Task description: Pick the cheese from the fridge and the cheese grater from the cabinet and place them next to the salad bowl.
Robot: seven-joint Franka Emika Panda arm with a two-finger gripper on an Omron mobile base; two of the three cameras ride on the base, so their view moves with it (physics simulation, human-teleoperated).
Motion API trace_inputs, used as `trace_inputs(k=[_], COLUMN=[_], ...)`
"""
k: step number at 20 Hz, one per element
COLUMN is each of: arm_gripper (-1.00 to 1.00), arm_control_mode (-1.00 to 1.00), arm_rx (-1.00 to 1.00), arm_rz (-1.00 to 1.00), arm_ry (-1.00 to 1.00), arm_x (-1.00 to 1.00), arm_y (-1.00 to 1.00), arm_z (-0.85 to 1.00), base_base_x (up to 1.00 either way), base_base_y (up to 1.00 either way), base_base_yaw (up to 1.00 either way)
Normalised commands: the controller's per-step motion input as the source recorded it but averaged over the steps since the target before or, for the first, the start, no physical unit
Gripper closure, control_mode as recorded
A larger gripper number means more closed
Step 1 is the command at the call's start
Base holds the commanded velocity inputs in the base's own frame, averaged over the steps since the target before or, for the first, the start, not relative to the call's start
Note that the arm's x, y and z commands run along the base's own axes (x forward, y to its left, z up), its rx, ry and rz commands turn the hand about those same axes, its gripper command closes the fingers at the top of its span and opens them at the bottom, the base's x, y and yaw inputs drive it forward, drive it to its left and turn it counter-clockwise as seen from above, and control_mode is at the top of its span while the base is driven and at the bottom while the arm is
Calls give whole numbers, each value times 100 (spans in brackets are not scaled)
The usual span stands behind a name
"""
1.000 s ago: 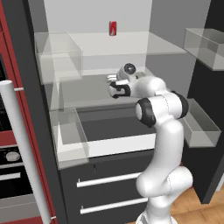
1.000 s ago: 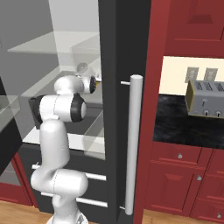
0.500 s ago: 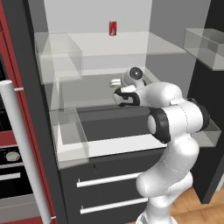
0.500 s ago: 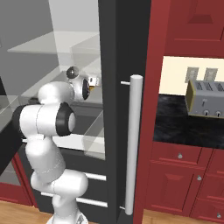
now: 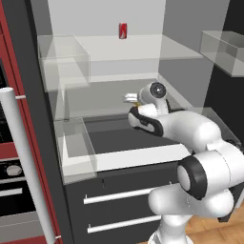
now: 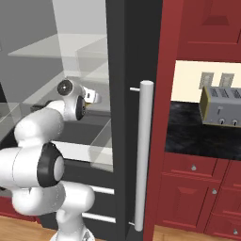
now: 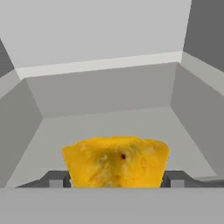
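The cheese [image 7: 116,164], a yellow-orange wedge, fills the gap between my two dark fingertips, and my gripper [image 7: 116,179] is shut on it. In the left base view my gripper [image 5: 129,99] is inside the open fridge [image 5: 109,52], just above the dark middle shelf, with a speck of yellow cheese [image 5: 136,102] at its tips. The right base view has my gripper [image 6: 96,99] close to the fridge's dark side wall. The cheese grater and salad bowl are out of view.
A small red can [image 5: 123,30] stands on the upper fridge shelf. Clear bins [image 5: 71,143] hang at the left, and a door bin [image 5: 224,52] at the right. The long white door handle [image 6: 141,155] stands right of my arm. A toaster [image 6: 221,107] sits on the black counter.
My elbow has swung out to the right and toward the cameras. The hand has shifted slightly right and down, with the cheese still between the fingers.
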Motion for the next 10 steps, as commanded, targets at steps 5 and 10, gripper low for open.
trace_inputs(k=[5, 10], arm_gripper=[100, 100], arm_control_mode=[-100, -100], arm_rx=[3, -8], arm_rz=[-1, 0], arm_ry=[14, 23], arm_x=[-99, -64], arm_y=[-3, 0], arm_z=[53, 62], base_base_x=[0, 0], base_base_y=[0, 0], base_base_yaw=[0, 0])
